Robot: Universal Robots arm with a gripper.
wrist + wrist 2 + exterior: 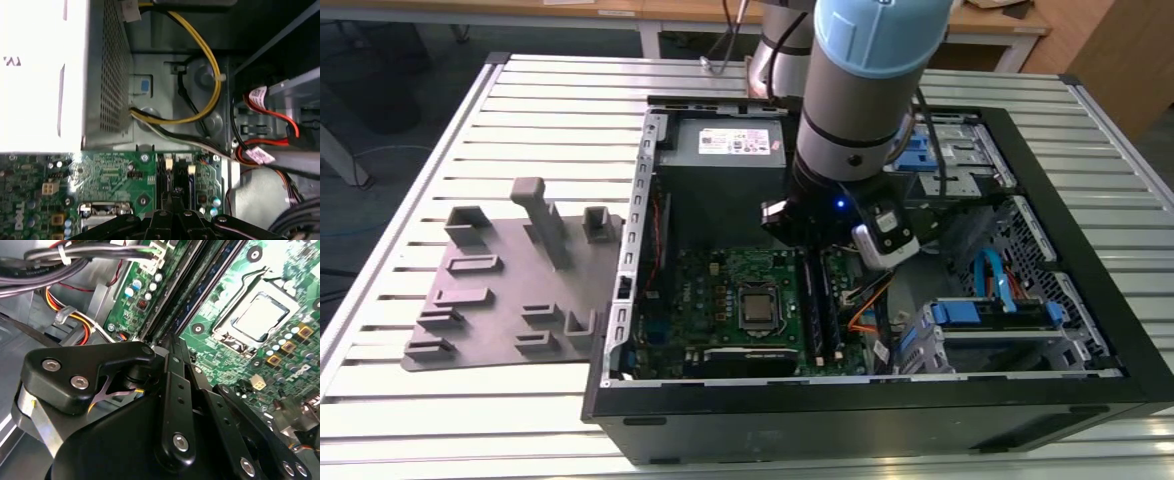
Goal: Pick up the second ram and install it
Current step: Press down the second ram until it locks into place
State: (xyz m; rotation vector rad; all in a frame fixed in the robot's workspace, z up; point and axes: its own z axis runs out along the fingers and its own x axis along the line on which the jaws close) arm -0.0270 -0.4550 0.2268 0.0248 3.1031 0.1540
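In the exterior view, the arm stands over the open computer case (640,250) in the center of the frame, and the gripper (834,262) is low above the black memory slots (821,300), on the exterior view's right side of the green motherboard (734,300). The grey holder tray (507,280) at the left of the frame seems to carry no ram stick. In the second wrist view, the gripper (167,337) has its 2 fingers (172,367) pressed close together and pointing down at the long slots (200,287) in the upper middle. The second ram is not pinched between them and seems to sit in a slot already. In the first wrist view, the slots (175,175) are at the lower center, just above the gripper (176,192). I judge the pickup is done and the installing is in progress or almost finished.
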